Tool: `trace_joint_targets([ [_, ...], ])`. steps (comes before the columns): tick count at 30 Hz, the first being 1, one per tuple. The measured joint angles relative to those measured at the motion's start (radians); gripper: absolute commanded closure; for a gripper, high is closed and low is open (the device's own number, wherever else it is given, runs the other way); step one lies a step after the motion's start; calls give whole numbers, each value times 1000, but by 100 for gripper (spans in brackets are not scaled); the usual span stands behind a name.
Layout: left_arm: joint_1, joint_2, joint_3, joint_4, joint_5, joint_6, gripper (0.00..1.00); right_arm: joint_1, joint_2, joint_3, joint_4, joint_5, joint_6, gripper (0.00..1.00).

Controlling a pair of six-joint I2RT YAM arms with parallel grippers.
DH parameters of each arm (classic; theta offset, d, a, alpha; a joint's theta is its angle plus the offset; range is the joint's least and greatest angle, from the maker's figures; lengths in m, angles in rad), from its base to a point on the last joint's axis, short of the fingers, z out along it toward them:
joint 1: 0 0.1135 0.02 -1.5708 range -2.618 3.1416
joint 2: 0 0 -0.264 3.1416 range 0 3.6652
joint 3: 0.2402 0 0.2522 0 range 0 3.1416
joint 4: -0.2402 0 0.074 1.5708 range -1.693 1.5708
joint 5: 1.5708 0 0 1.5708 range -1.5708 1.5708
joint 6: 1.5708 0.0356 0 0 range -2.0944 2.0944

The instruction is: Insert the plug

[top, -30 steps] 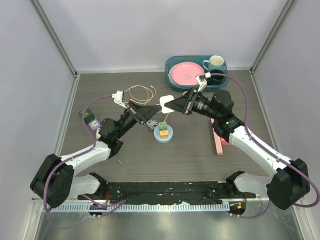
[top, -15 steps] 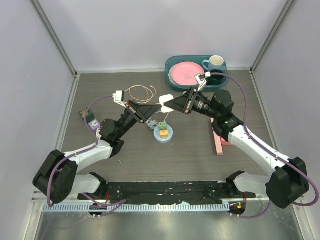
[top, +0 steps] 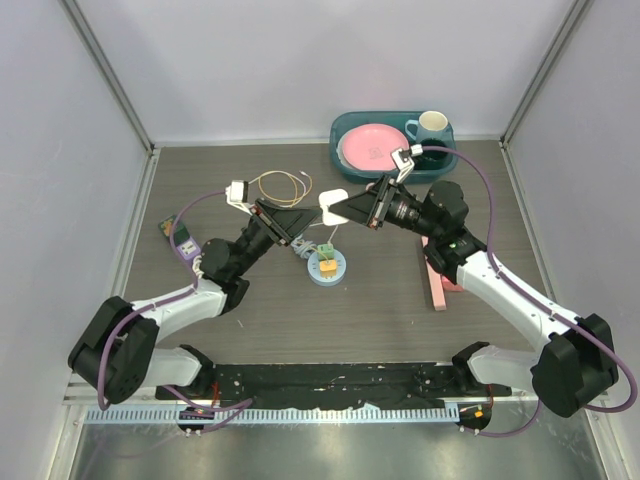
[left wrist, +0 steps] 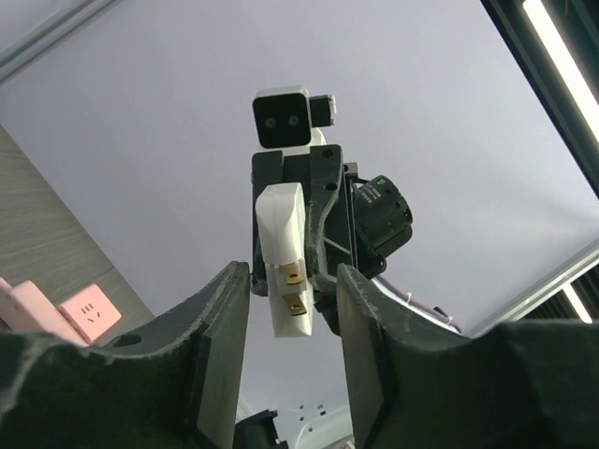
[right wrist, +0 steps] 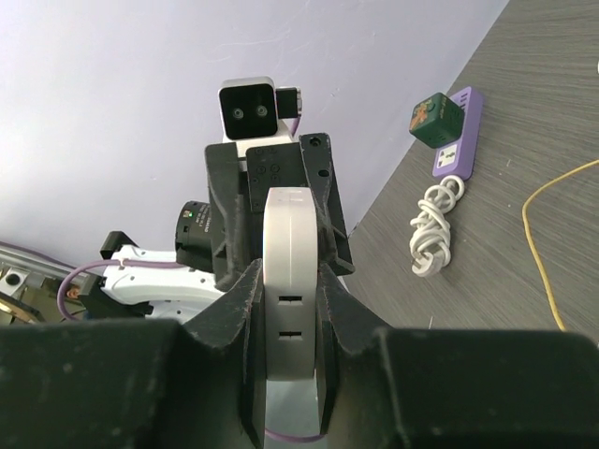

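White plug [left wrist: 280, 238], we note, is pinched in the right gripper [right wrist: 288, 290], airborne just ahead of the left gripper's [left wrist: 293, 281] spread, empty fingers [left wrist: 220, 355], brass prongs [left wrist: 293, 272] toward them, long axis along the gap.

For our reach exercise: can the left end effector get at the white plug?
Likely yes: the white plug, clamped in the right end effector, faces the open left end effector with nothing visible between them.

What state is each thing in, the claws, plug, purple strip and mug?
white plug: held up, prongs bare, not inserted
right claw: shut on white plug
left claw: open, empty
purple power strip: green cube seated on one end
mug: upright in tray
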Motion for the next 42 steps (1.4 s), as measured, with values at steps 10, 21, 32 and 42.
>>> trace_joint_targets([
  [10,31,-54,-43,-42,-12,48,18,-11,-4,31,-176,26,-102,99],
  [21,54,-387,-39,-643,-143,435,16,-4,-29,275,-721,256,-430,99],
  [32,54,-471,129,-1246,-400,860,10,227,144,399,-1083,724,-562,99],
  [42,54,-531,143,-1450,-561,1059,1,336,362,399,-1149,956,-525,99],
])
